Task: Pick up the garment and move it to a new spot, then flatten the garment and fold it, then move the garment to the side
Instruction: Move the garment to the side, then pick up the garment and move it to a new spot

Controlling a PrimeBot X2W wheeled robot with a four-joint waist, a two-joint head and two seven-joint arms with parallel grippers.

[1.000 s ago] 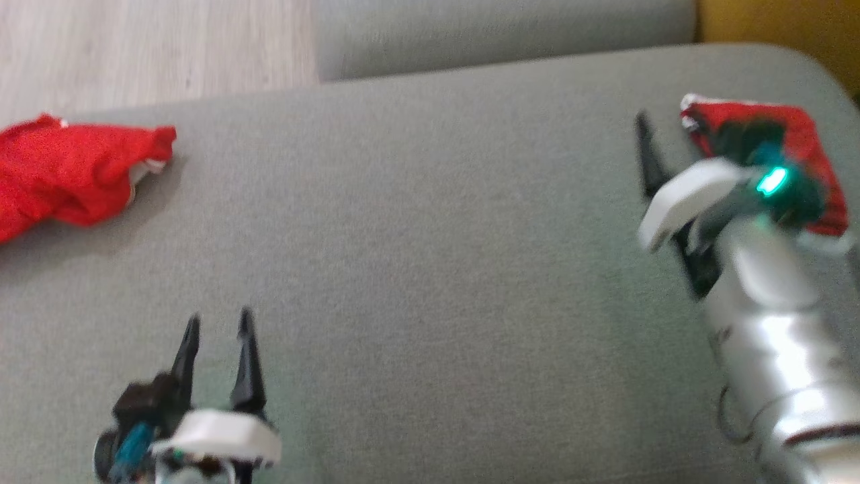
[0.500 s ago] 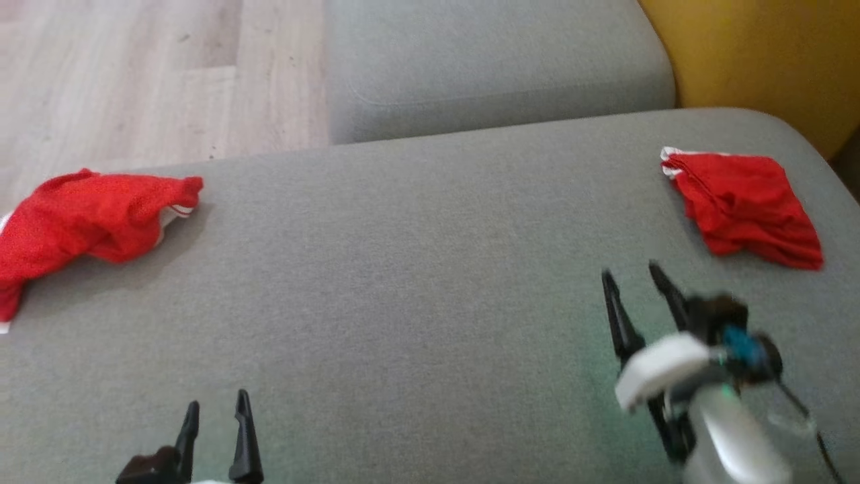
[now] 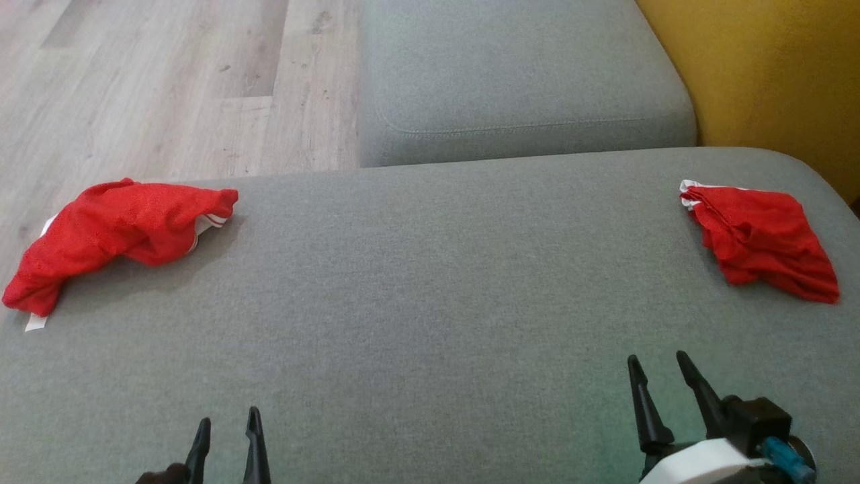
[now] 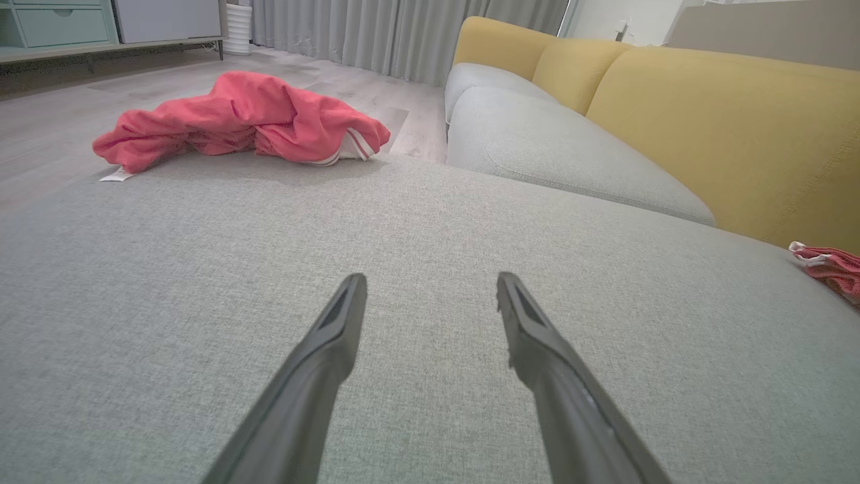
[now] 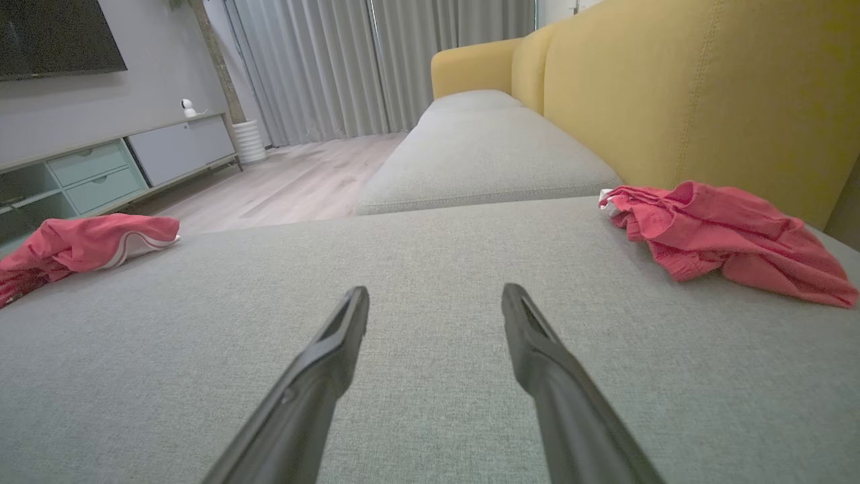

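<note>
Right gripper (image 3: 656, 357) has backed to lower right, off the folded garment (image 3: 759, 245) at mid right — we see it and left gripper (image 3: 228, 417), lower left, both spread, empty; crumpled garment (image 3: 114, 232) mid left.

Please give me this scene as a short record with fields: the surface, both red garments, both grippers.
surface: grey sofa cushion
left red garment: crumpled, at the cushion's left edge, white trim showing
right red garment: loosely folded, near the cushion's right edge
left gripper: open, holding nothing, above bare cushion
right gripper: open, holding nothing, apart from the right red garment
backrest: yellow, at the right
</note>
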